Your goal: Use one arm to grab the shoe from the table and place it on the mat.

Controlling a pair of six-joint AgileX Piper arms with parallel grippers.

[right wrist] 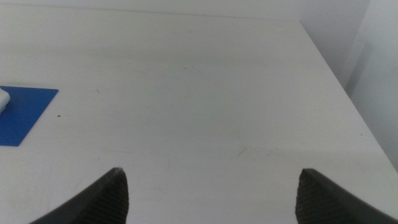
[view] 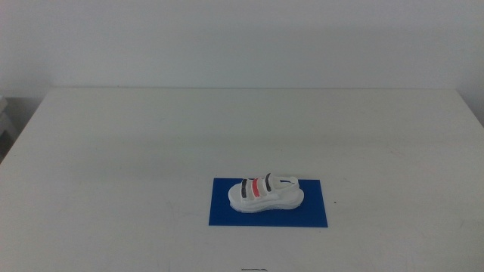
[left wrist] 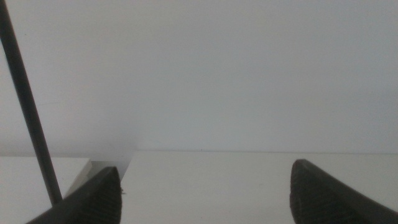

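Shoe (view: 265, 193) flat on mat (view: 223, 215), table (view: 151, 143), left claw (left wrist: 205, 193) & right claw (right wrist: 211, 196) both apart, holding nothing

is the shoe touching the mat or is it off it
Touching. The middle view shows the shoe resting on the blue mat, its sole flat against it with blue showing all round.

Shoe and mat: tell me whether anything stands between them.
Nothing does. The shoe already rests on the mat. Both grippers, left and right, are open and away from it.
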